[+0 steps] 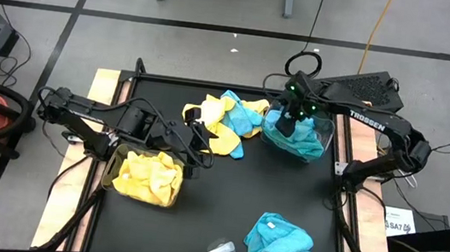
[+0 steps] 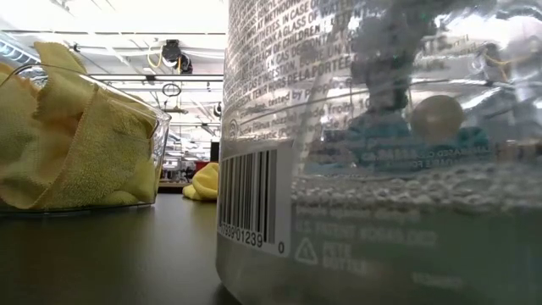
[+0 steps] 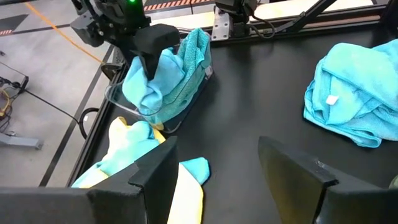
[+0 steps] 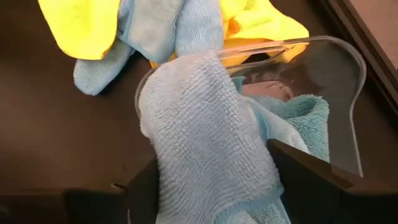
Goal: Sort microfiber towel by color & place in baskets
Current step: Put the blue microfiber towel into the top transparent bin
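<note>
Two clear baskets stand on the black table. The one at the near left (image 1: 109, 169) holds yellow microfiber towels (image 1: 148, 177). The one at the far right (image 1: 327, 140) holds teal towels (image 1: 296, 143). A mixed yellow and teal pile (image 1: 225, 122) lies between them at the far middle, and a teal heap (image 1: 284, 243) lies near the front right. My right gripper (image 1: 293, 121) hangs open over the teal basket, its fingers on either side of a teal towel (image 4: 205, 143) draped over the rim (image 4: 280, 48). My left gripper (image 3: 214, 168) waits open above the table's left middle. My right gripper points down from above at the teal basket, and the raised fold of the teal towel (image 4: 211, 180) fills the gap between its spread fingers. I cannot tell whether the fingers touch it. The towel rests on the basket's rim and on the towels inside.
A small clear plastic piece (image 1: 221, 250) lies at the front edge beside the teal heap. In the low view a clear printed container (image 2: 381, 152) blocks most of the sight. Bare black table lies in the middle, between the baskets and the front heap.
</note>
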You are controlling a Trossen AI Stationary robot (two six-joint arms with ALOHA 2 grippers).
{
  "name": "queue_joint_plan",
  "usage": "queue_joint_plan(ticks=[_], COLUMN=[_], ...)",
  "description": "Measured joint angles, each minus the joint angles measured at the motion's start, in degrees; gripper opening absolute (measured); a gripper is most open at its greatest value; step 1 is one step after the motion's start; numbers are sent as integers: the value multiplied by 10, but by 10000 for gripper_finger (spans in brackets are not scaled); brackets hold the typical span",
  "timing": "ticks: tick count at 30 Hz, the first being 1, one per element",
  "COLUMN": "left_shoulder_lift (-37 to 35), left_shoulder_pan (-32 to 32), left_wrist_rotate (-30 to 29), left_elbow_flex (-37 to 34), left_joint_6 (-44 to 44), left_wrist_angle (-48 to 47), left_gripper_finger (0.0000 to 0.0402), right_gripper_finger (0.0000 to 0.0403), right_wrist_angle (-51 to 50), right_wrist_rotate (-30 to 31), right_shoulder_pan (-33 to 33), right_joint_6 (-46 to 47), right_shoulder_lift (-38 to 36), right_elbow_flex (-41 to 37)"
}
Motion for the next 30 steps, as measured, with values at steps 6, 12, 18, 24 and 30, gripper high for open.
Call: queue_joint_plan(ticks=[6,12,18,24,30], left_shoulder_lift=[0,0,0,0,0], left_shoulder_pan=[0,0,0,0,0], left_wrist_rotate=[-1,-1,-1,-1,-1], left_elbow_flex=[0,0,0,0,0], left_joint_6=[2,2,0,0,2], left_wrist_angle=[0,0,0,0,3], left_gripper_finger=[226,226,226,226,226], right_gripper_finger=[201,64,17,5,8], right_wrist_angle=[-4,22,50,98,163], right_wrist_rotate=[3,5,32,32,17], right_shoulder_pan=[17,20,17,7,6], right_joint_6=[-10,-26,-24,1,41], right_shoulder_lift=[0,0,0,0,-1], right_elbow_flex=[-2,-28,-79,-150,-207])
